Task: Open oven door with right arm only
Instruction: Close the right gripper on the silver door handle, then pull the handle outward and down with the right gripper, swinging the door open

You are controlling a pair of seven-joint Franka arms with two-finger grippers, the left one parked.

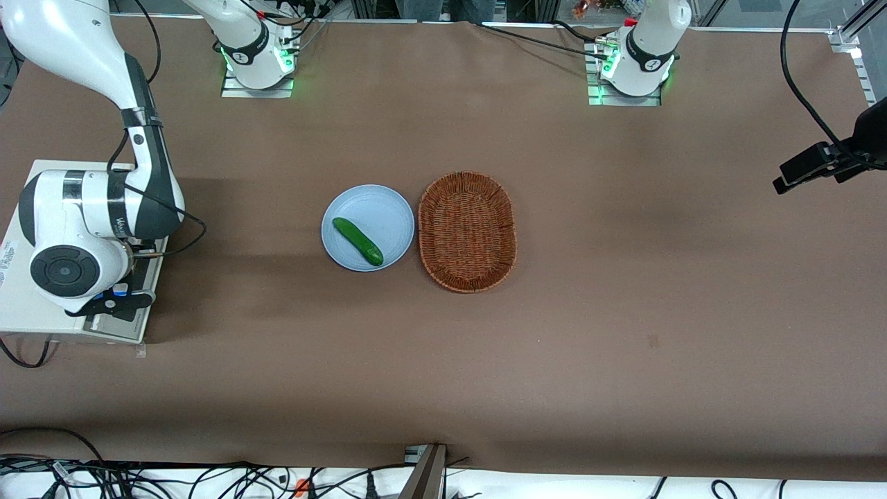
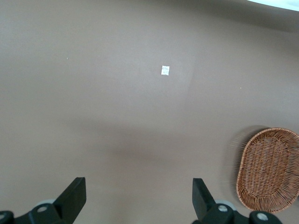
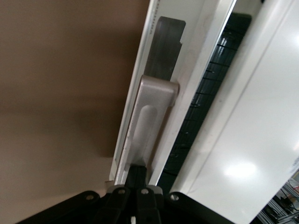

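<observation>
At the oven door's [image 3: 196,79] silver handle [image 3: 149,126], gripper [image 3: 137,173] fingers pinched narrow on it, door slightly ajar.

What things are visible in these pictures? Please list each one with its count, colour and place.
oven: one, cream-white, at the working arm's end of the table.
oven door: one, white with silver handle, partly open.
plate: one, light blue, mid-table.
cucumber: one, green, on the plate.
basket: one, brown wicker, beside the plate, toward the parked arm.
table: one, brown cover.
right arm: one, white, above the oven.
pincer: one, black, shut on the door's handle.
</observation>
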